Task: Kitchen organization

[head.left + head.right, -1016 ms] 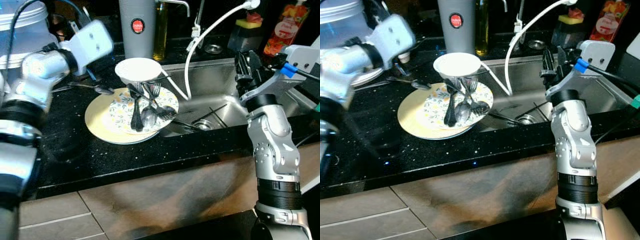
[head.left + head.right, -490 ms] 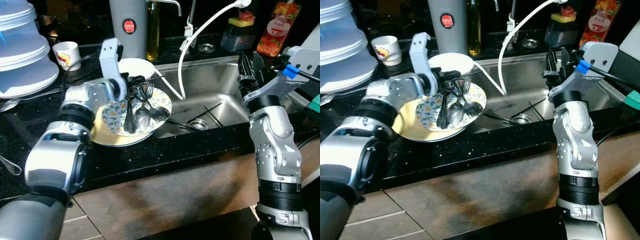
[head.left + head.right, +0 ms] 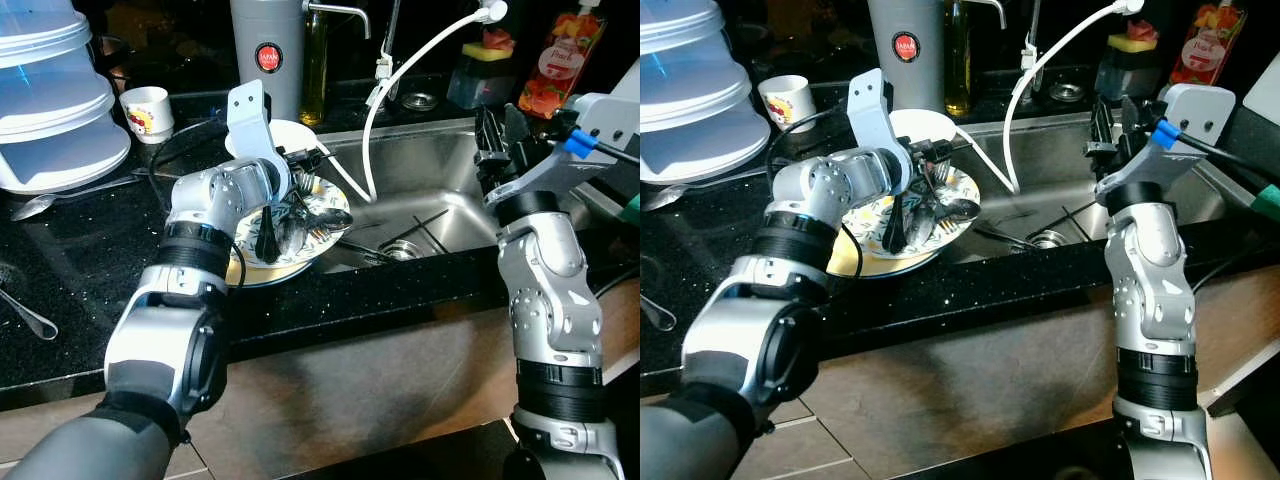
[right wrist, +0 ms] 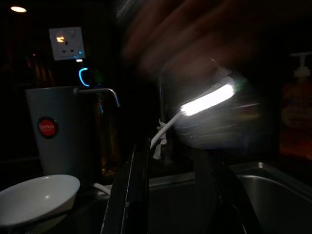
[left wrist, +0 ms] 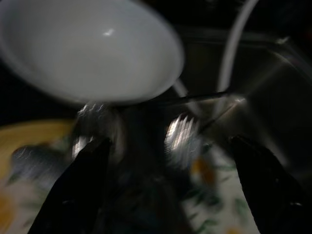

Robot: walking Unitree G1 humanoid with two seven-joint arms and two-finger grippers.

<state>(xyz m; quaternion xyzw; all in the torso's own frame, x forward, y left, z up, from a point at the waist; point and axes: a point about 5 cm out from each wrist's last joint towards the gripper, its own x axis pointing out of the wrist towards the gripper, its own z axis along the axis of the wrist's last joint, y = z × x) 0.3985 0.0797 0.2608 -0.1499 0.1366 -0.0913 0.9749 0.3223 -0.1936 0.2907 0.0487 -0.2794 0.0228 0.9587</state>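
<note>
A flowered plate (image 3: pixel 333 203) lies on a yellow plate (image 3: pixel 855 262) on the black counter beside the sink. Several forks and spoons (image 3: pixel 290 225) are piled on the flowered plate. A white bowl (image 3: pixel 925 125) stands at the plates' far edge. My left gripper (image 5: pixel 168 151) hovers open just over the cutlery (image 5: pixel 180 134), its black fingers (image 5: pixel 83 185) spread wide on either side of the forks and the bowl (image 5: pixel 87 48) right beyond. My right gripper (image 3: pixel 497 128) is raised over the right side of the sink, open and holding nothing.
The steel sink (image 3: pixel 430 165) has a white hose (image 3: pixel 400 80) arching into it. A grey canister (image 3: pixel 265 50) and an oil bottle (image 3: pixel 317 55) stand behind the bowl. A small cup (image 3: pixel 147 108), stacked plastic tubs (image 3: pixel 50 100) and a loose spoon (image 3: pixel 45 203) sit to the left.
My left arm has swung down from the upper left, bringing its gripper onto the cutlery pile. The right arm has stayed put. The camera has shifted slightly.
</note>
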